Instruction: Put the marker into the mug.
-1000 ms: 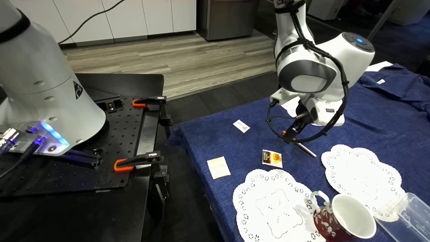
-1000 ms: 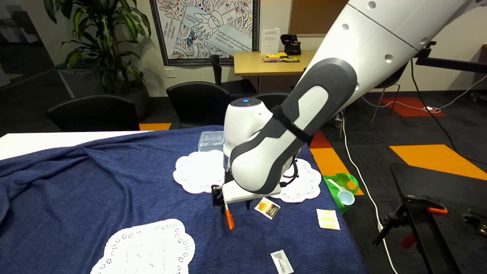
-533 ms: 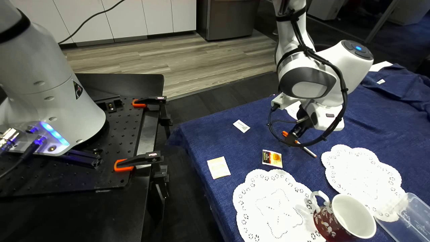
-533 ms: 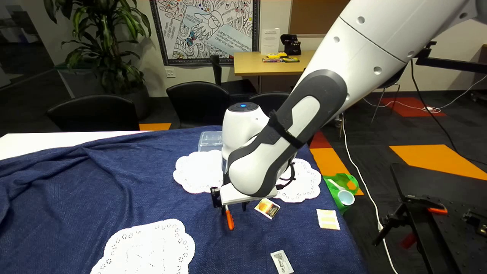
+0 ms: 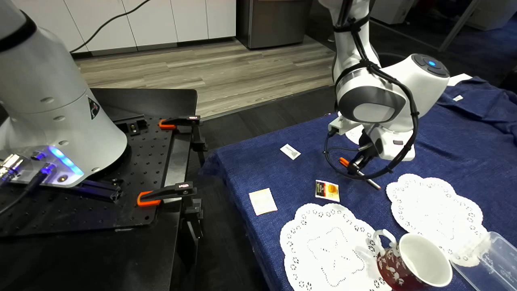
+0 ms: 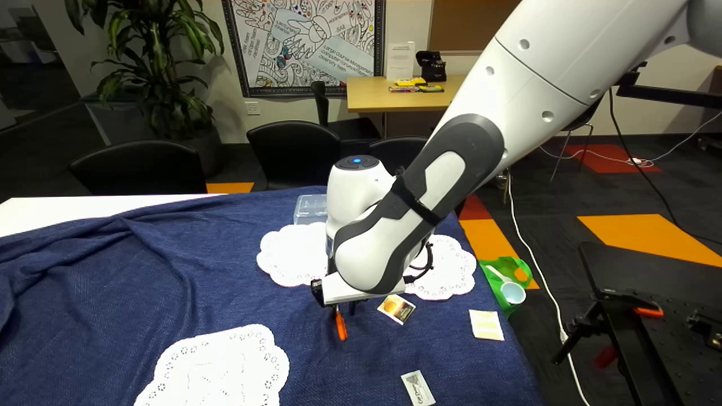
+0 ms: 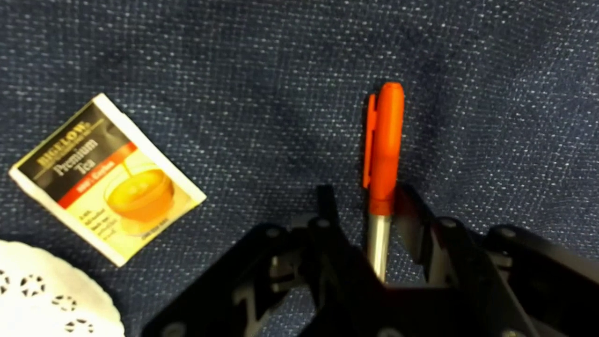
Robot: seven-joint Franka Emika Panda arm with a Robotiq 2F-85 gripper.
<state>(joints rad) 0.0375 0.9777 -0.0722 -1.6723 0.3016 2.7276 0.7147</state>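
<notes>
Jaws partly spread astride ungripped marker [image 7: 384,181], long axis near-vertical in wrist view, cap [image 7: 389,140] topmost.

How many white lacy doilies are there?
3, in an exterior view: a scalloped white lacy doily lower left, a second doily left of the white wrist, a third doily right; others may be hidden.

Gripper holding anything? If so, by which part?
Nothing held. In the wrist view the gripper is open, straddling the marker near the rim of its orange cap, a gap showing on one side.
</notes>
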